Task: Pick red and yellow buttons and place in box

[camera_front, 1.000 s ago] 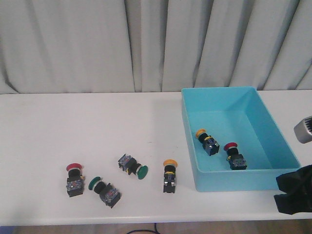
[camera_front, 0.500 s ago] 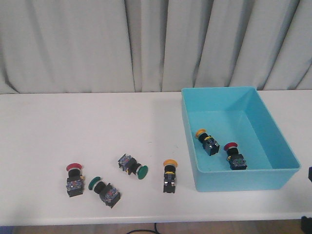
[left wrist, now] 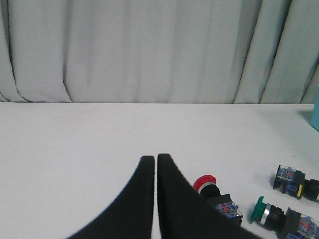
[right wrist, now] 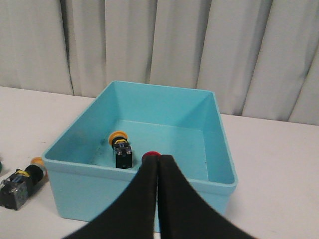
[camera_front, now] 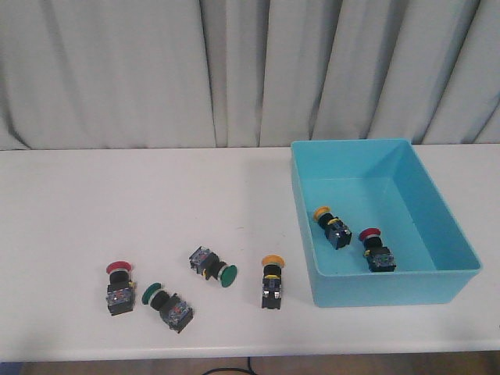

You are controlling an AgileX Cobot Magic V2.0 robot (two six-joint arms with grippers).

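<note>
Two buttons lie already inside the box [camera_front: 437, 215], which stands on the right part of the tabletop [camera_front: 117, 203]: a yellow button in the box [camera_front: 331, 224] and, just beside it on the right, a red button in the box [camera_front: 376, 249], both on the near part of the floor of the box. Two more of the wanted colours are not yet collected, so I judge the task about half done. A yellow button on the tabletop [camera_front: 271, 281] stands just left of the near left corner of the box, and a red button on the tabletop [camera_front: 119, 286] lies far to the left, near the front edge. Between these two lie two green buttons [camera_front: 212, 266], which do not belong to the task. In the front view no arm is visible at all. The left claw [left wrist: 152, 160] appears only in its own wrist view, with fingers pressed together and nothing between them, and the red button on the tabletop only appears close beside it there. The right claw [right wrist: 159, 158] is likewise closed and empty, pointing toward the box. Its fingers cover most of the red button in the box, so only the top of the cap shows there. In the left wrist view the green buttons are cut by the frame edge, and the box is only a thin blue strip.
</note>
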